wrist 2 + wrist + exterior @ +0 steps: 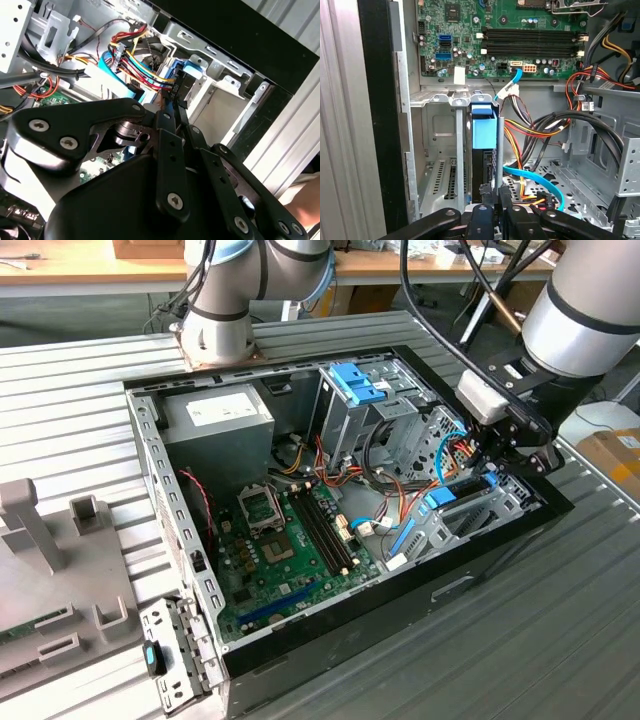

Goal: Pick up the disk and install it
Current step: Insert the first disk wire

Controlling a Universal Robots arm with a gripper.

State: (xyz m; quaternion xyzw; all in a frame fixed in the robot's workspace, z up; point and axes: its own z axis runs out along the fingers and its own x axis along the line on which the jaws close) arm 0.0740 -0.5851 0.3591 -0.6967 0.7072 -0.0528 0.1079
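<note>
The disk [484, 131], dark with a bright blue rail, stands on edge in a slot of the metal drive cage [436, 150] at the case corner on the exterior view's right. My gripper [495, 194] is down at the disk's near end, its black fingers [485, 191] pressed close together on it. In the second wrist view the gripper [171, 98] narrows to a point against a dark edge with the disk's blue part [194, 67] just beyond. In the exterior view the gripper [490, 472] hangs over the cage, beside the disk's blue [440, 498].
Coloured power wires [530, 135] and thin blue data cables [540, 182] crowd the cage. The motherboard [290, 540], power supply [215, 420] and a light-blue latch plate [355, 385] lie inside the black case [420, 600]. A grey fixture [40, 530] stands on the exterior view's left.
</note>
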